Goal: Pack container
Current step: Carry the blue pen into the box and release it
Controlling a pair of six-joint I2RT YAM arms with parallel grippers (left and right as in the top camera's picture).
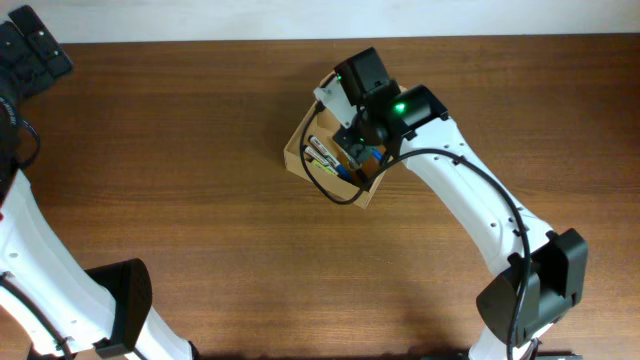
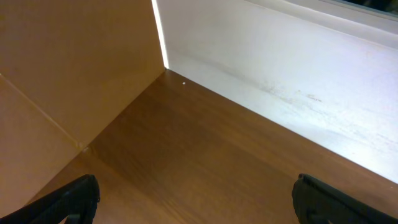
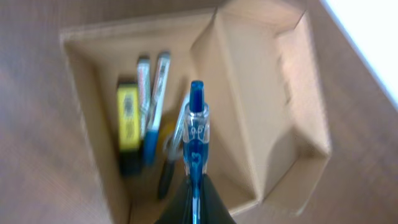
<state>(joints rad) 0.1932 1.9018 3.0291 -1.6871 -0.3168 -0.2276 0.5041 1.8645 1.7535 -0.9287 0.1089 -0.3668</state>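
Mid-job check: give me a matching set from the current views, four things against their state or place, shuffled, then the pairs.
Things:
1. left gripper
2. right gripper
3. yellow marker
4. container

States or places:
A. lying inside the container
B. lid flap open
C. jaws apart over the bare table
D. shut on the blue pen

Pairs: 1-C, 2-D, 3-A, 4-B

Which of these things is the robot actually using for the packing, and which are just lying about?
In the job: the container; the blue pen, held by the right gripper over it; the yellow highlighter and other pens inside.
Not in it: the left gripper, open, over the table. No loose items show.
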